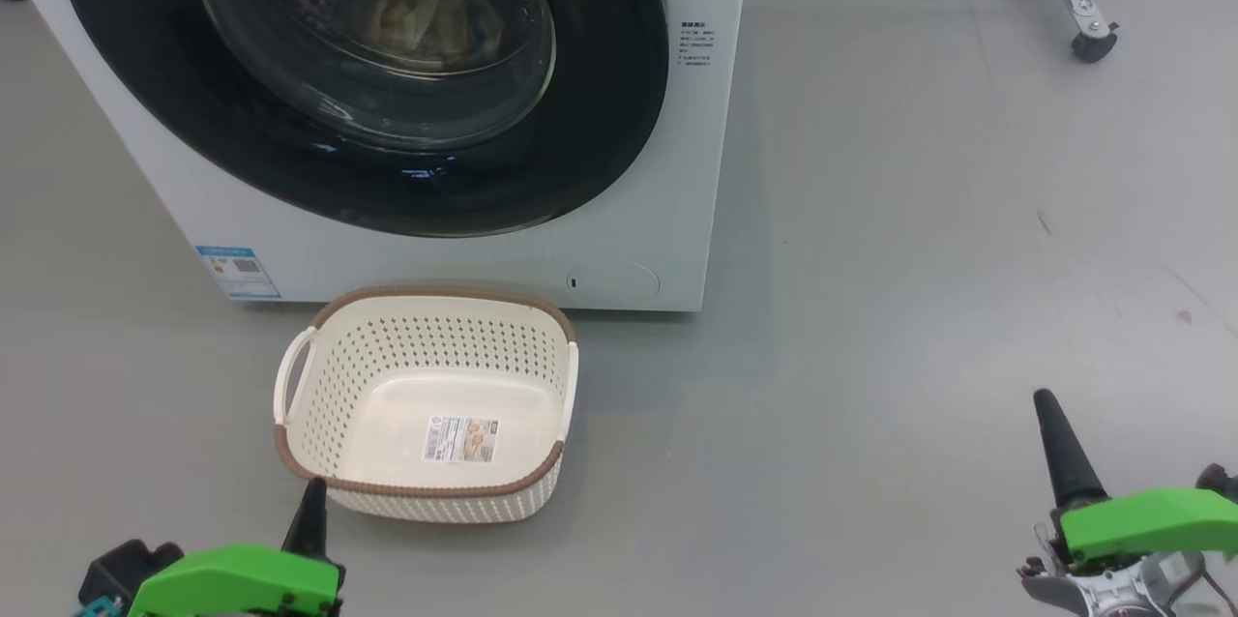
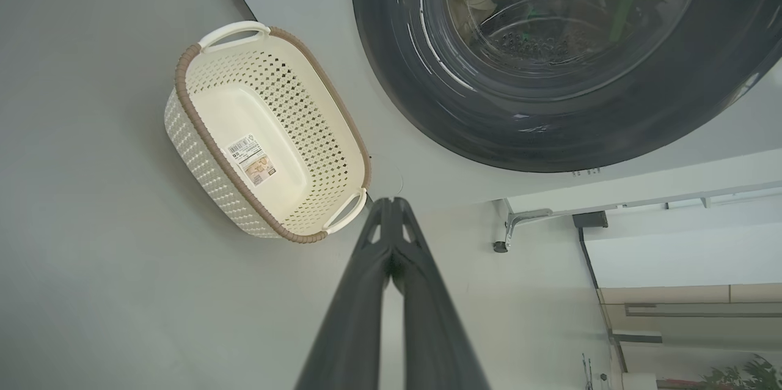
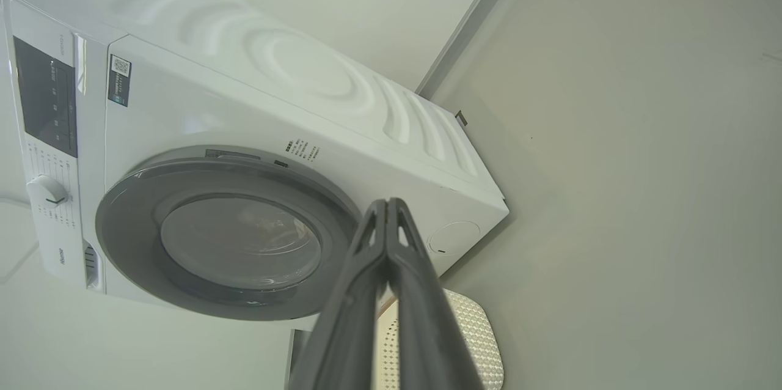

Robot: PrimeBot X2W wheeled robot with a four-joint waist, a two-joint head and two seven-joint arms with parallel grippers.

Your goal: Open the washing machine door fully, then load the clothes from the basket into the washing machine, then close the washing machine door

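The washing machine [image 1: 677, 162] stands at the upper left of the head view, and its round black-framed door [image 1: 600, 114] lies flat against the white front, shut. Through the glass I see pale clothes [image 1: 426, 8] inside the drum. On the floor in front of it the cream basket [image 1: 426, 404] holds nothing but its label sticker. My left gripper [image 1: 311, 501] is shut, its tip just in front of the basket's near rim. Far off at the lower right my right gripper [image 1: 1049, 414] is shut and holds nothing. The basket [image 2: 263, 133], the door [image 2: 550, 121] and my left gripper [image 2: 391, 202] appear in the left wrist view; the machine [image 3: 305, 103], my right gripper [image 3: 388, 203] and part of the basket [image 3: 476, 329] in the right wrist view.
Bare grey floor [image 1: 919, 259] stretches to the right of the machine. A metal leg on a caster [image 1: 1093, 42] stands at the far upper right. A white wall base runs along the back.
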